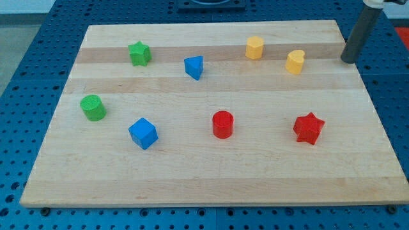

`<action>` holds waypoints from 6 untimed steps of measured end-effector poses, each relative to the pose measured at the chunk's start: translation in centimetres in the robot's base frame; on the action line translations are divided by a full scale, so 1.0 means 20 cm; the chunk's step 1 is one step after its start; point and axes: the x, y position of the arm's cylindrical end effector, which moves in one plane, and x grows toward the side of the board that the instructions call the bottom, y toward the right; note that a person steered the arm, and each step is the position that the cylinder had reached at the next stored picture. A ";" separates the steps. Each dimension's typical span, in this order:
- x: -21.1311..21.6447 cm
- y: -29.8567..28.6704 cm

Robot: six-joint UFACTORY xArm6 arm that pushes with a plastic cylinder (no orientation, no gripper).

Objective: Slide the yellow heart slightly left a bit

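The yellow heart (pixel 294 62) stands near the view's top right of the wooden board (pixel 211 179). A yellow hexagonal block (pixel 254 48) stands just to its upper left. My tip (pixel 348 61) is at the board's right edge, to the right of the yellow heart and apart from it by a clear gap. The dark rod rises from the tip to the view's top right corner.
A green star (pixel 139 53) and a blue triangular block (pixel 194 67) stand at the upper left. A green cylinder (pixel 93 107) and a blue cube (pixel 142 133) stand at the left. A red cylinder (pixel 223 124) and a red star (pixel 308 128) stand in the lower middle and right.
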 end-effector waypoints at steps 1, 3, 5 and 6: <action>0.00 0.00; 0.00 -0.01; 0.11 -0.01; 0.29 -0.17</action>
